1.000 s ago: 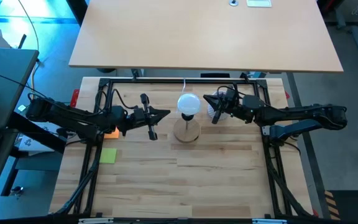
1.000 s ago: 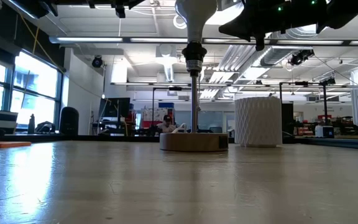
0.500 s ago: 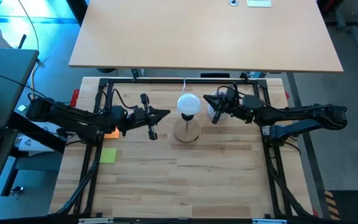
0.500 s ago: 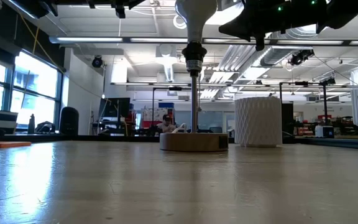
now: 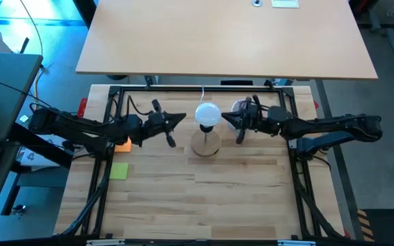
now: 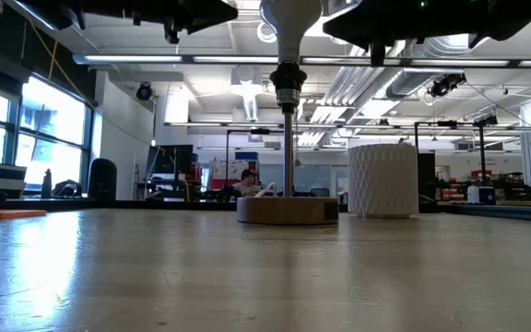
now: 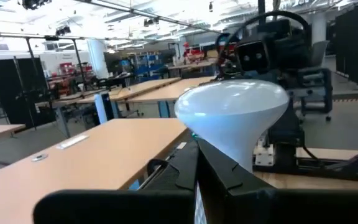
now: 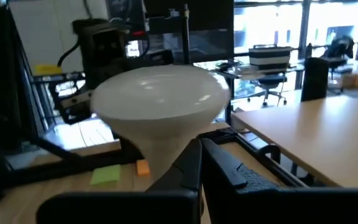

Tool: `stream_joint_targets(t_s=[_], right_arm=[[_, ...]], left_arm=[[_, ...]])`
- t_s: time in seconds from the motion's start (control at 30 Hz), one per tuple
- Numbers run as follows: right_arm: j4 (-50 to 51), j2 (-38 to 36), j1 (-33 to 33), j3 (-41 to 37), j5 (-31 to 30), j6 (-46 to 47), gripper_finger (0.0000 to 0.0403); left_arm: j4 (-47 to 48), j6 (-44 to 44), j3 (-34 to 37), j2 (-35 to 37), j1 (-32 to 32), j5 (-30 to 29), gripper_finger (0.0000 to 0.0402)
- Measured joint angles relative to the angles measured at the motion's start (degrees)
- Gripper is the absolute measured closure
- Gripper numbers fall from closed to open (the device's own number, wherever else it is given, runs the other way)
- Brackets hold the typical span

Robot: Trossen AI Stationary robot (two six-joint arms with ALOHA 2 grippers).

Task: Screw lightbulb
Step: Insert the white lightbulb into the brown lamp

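Lightbulb (image 5: 208,115) seated upright in the black socket stem (image 6: 287,138) on the wooden disc (image 5: 205,145), near the middle of the bench's (image 5: 238,205) far edge. Left gripper (image 5: 180,118) and right gripper (image 5: 225,118) level with the bulb, just beside it on either side, not visibly touching; fingers seemingly closed to a point, holding nothing. Best approach, likely: open, close evenly round the globe, twist gently, axis kept vertical to avoid cross-threading.

One lightbulb (image 5: 208,114) is sitting on one wooden base (image 5: 205,145). Two grippers, left (image 5: 181,118) and right (image 5: 226,117), are flanking it. One ribbed cup (image 6: 383,180) is standing nearby.
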State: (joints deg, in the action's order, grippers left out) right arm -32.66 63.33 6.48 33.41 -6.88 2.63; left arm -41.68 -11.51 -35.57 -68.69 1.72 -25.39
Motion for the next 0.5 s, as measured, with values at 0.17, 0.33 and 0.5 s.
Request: stream_joint_targets(t_s=[0.17, 0.33, 0.5], right_arm=[[-0.36, -0.39, -2.94, 0.00, -9.47, -2.95, 0.0402], [-5.24, -0.14, -2.92, 0.00, -16.00, -1.36, 0.0402], [-7.82, 0.44, -2.84, 0.13, -8.70, 0.25, 0.0402]], left_arm=[[-1.64, -2.80, 0.00, 0.11, 1.66, 1.33, 0.0401], [-8.06, -4.22, -0.02, -1.08, 2.57, 11.45, 0.0401], [-12.32, -4.47, -0.72, -5.41, 1.38, 11.70, 0.0401]])
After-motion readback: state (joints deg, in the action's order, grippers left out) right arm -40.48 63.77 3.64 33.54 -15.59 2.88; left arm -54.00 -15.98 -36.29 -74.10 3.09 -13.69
